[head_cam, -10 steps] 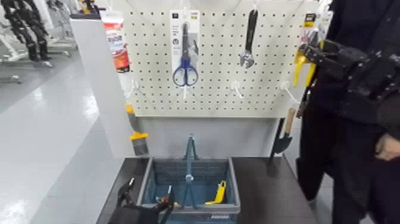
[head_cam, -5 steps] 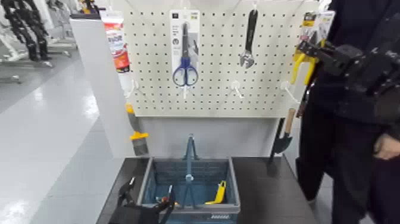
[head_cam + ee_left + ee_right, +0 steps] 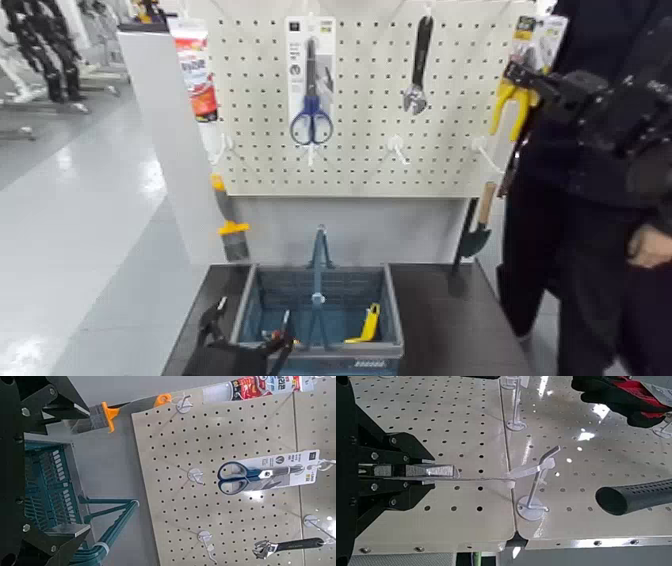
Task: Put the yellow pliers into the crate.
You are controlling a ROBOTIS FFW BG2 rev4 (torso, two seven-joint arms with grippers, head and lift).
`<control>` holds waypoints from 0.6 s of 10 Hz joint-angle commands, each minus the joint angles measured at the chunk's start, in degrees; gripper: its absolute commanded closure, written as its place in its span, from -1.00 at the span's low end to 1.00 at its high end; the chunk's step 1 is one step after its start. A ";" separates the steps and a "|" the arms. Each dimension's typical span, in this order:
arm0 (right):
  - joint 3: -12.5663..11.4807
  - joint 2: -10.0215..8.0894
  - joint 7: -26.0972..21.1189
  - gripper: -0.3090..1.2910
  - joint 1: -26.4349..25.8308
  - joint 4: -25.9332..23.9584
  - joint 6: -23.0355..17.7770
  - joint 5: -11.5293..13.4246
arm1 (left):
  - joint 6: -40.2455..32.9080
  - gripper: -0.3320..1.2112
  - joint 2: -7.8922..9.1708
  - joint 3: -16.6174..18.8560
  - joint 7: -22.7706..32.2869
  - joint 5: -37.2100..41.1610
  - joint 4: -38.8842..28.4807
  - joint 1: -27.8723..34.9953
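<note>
step in hand: right end effector [image 3: 514, 75] is closing tight on the carded yellow pliers [image 3: 514, 108], at the far right edge of the pegboard [image 3: 350, 180]; card is showing edge-on between its fingers [image 3: 439, 470]
hook status: cannot tell whether the card is still hanging
left end effector: waiting at the near left of the crate [image 3: 396, 320], fingers standing wide apart, holding nothing
crate: sitting on the surface [image 3: 450, 325], handle [image 3: 319, 270] standing upright, yellow item [image 3: 371, 324] lying inside
how to do well: keeping the grip firm, drawing the card straight off along its hook, not twisting
next, likely: carrying clear of the trowel [image 3: 477, 235], lowering beside the handle
risk: thin card slipping or tearing
</note>
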 commanded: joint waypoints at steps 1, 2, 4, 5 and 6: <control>0.00 -0.01 0.08 0.76 -0.04 -0.49 -0.37 -0.02 | 0.00 -0.21 0.03 0.00 0.00 0.00 0.00 0.00; -0.09 0.08 0.25 0.76 0.05 -1.20 -0.46 -0.10 | 0.00 -0.21 0.03 0.00 0.00 0.00 0.00 0.09; -0.88 0.17 0.43 0.76 0.93 -3.66 -0.20 -0.10 | -0.09 -0.21 0.12 0.00 0.00 0.00 0.00 0.18; -1.49 0.26 0.34 0.76 1.90 -5.15 0.15 -0.02 | -0.09 -0.21 0.21 0.00 0.00 0.00 0.00 0.18; -2.11 0.43 0.25 0.76 2.95 -7.09 0.59 0.07 | -0.09 -0.21 0.30 0.00 0.00 0.00 0.00 0.18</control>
